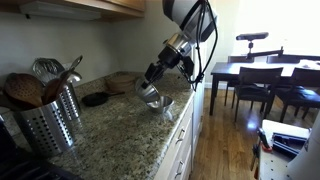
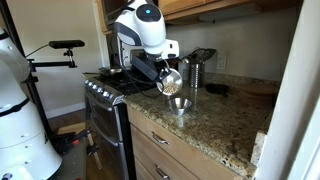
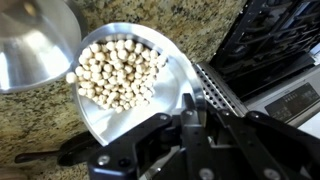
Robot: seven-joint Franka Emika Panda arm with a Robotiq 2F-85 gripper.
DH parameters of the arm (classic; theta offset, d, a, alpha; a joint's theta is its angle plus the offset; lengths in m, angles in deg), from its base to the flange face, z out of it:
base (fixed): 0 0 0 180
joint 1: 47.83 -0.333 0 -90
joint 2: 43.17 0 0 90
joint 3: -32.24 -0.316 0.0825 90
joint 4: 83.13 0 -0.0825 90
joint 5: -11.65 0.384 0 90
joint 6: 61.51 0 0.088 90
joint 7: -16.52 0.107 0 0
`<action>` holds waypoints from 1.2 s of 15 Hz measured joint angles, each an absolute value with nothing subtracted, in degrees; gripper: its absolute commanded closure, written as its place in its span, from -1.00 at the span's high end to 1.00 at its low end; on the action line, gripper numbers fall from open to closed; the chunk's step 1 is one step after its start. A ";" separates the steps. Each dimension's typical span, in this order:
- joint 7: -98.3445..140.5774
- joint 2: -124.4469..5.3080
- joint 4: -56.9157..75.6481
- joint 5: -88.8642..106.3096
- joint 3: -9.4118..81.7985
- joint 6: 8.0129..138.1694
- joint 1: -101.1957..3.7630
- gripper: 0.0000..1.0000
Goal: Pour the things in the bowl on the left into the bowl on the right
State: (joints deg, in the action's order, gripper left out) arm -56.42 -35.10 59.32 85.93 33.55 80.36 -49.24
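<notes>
Shiny steel is what I see first. The gripper is clamped tight on the rim of the full bowl, so the bowl sticks out well past the fingertips. In both exterior views the gripper holds this bowl up in the air and tipped to one side.

The full bowl is round and silver. It is packed with small, pale, round beans. The beans are heaped toward the far edge, and one sits right at the rim.

The empty bowl is also silver. It sits on the speckled stone desk, just below and beside the tipped one.

A black stove is close by on one side, at the end of the desk. In an exterior view a metal pot full of wooden spoons stands well apart from the bowls, and a dark round dish lies on the desk between the pot and the bowls. A dark table with chairs is farther off in the room.
</notes>
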 measured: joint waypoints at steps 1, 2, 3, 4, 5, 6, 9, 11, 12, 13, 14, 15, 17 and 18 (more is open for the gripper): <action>-56.96 -35.10 59.49 86.30 33.71 80.17 -49.23 -0.85; -57.39 -35.10 59.60 86.50 33.88 79.94 -49.23 -0.85; -57.77 -35.10 59.68 86.67 34.10 79.60 -49.21 -0.85; -58.17 -35.10 59.76 86.80 34.33 79.16 -49.16 -0.85; -58.65 -35.10 59.86 87.00 34.57 78.76 -49.09 -0.85; -59.03 -35.10 59.97 87.22 34.83 78.51 -49.05 -0.85; -59.89 -35.10 60.23 87.53 35.27 77.76 -48.64 -0.85; -60.16 -35.10 60.26 87.53 35.53 76.90 -48.28 -0.85; -60.21 -35.10 60.26 87.54 35.66 76.58 -48.21 -0.85; -60.22 -35.10 60.26 87.53 35.72 76.29 -48.09 -0.85; -60.23 -35.10 60.25 87.53 35.75 76.07 -47.98 -0.85; -60.23 -35.12 60.23 87.51 35.76 75.85 -47.85 -0.85; -60.23 -35.16 60.11 87.48 35.87 75.10 -47.56 -0.85; -60.23 -35.23 60.02 87.47 36.00 74.76 -47.47 -0.85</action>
State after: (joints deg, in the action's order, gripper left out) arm -60.23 -35.23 60.02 87.47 36.00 74.76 -47.47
